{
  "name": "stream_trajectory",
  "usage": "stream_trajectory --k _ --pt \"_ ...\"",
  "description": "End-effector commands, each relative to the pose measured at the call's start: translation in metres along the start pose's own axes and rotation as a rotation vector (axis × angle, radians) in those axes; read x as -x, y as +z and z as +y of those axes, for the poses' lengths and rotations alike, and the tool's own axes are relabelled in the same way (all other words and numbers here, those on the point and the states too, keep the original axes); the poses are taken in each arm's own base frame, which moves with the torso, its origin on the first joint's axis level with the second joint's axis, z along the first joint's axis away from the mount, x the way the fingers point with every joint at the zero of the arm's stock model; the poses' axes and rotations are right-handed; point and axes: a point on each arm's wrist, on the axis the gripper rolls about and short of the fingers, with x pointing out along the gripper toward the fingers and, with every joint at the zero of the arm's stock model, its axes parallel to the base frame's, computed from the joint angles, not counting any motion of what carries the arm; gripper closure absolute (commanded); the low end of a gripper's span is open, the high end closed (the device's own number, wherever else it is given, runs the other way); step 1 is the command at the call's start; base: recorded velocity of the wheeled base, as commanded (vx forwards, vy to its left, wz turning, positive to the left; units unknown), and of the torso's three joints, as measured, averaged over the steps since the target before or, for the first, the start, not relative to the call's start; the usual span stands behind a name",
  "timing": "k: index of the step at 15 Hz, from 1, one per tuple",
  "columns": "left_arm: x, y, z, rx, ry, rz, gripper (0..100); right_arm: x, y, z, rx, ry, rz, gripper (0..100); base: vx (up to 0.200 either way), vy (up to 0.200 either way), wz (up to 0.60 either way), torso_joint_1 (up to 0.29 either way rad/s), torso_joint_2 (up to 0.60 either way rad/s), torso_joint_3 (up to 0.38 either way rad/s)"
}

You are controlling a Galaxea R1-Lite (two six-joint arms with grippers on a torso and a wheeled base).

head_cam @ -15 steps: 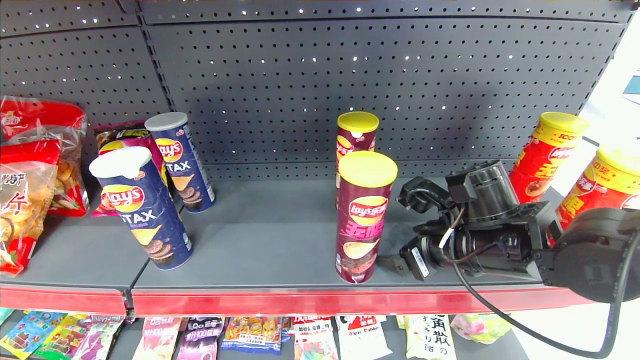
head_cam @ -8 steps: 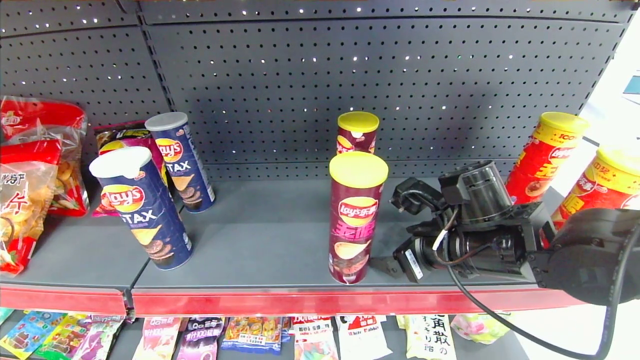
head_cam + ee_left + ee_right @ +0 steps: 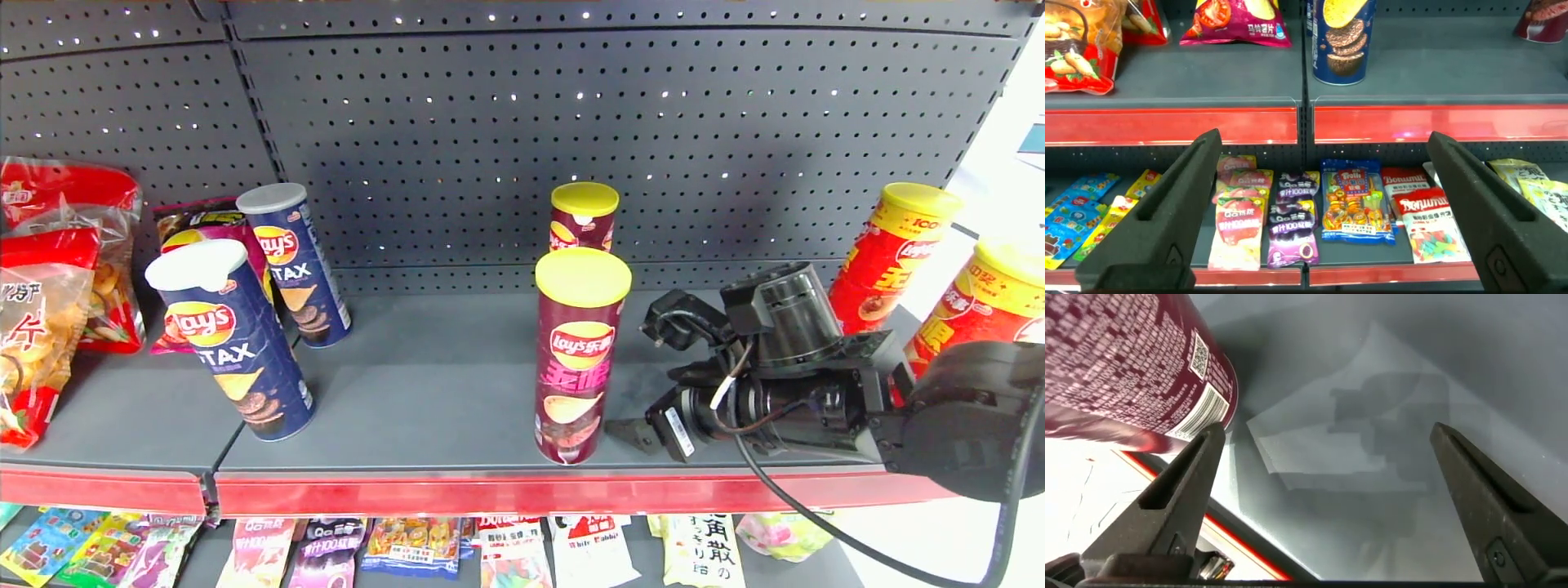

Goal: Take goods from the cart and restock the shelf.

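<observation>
Maroon can [image 3: 580, 359], yellow lid, stands upright on the grey shelf [image 3: 441, 384], near its red front lip. The label carries a round red-and-yellow logo, pink characters under it and a pictured crisp. From the right wrist its back shows fine print, a QR code [image 3: 1198, 345] and a barcode [image 3: 1204, 412].

Right pincer [image 3: 1324, 433]: spread wide, gripping nothing. It sits just to the right of the can. One finger is close beside the can's foot; contact cannot be told.

Left pincer [image 3: 1323, 139]: also spread wide, nothing in it. It is low before the shelving, facing the sweet packets [image 3: 1290, 229] on the lower shelf.

Second maroon can [image 3: 583, 214] directly behind the first, at the pegboard. Two blue cans [image 3: 233, 343] to the left, red-and-yellow cans [image 3: 890, 253] to the right, and snack bags [image 3: 49, 302] at far left.
</observation>
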Motion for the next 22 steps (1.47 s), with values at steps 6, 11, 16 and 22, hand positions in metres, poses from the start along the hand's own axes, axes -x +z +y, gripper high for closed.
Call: stream_trajectory --k 6,11,16,22 --pt "0.000 0.000 0.000 0.001 0.000 -0.002 0 0.103 -0.006 -0.008 -0.009 -0.045 -0.233 0 0.000 0.000 0.00 0.000 0.00 0.000" --pt "0.000 0.000 0.000 0.001 0.000 0.000 0 0.196 -0.056 -0.019 -0.032 -0.159 -0.452 0 0.000 0.000 0.00 0.000 0.00 0.000" --pt "0.000 0.000 0.000 0.001 0.000 0.000 0 0.241 -0.096 -0.044 -0.240 -0.585 -0.463 0 0.000 0.000 0.00 0.000 0.00 0.000" --pt "0.000 0.000 0.000 0.001 0.000 0.000 0 0.247 -0.173 -0.005 -0.334 -0.739 -0.401 0 0.000 0.000 0.00 0.000 0.00 0.000"
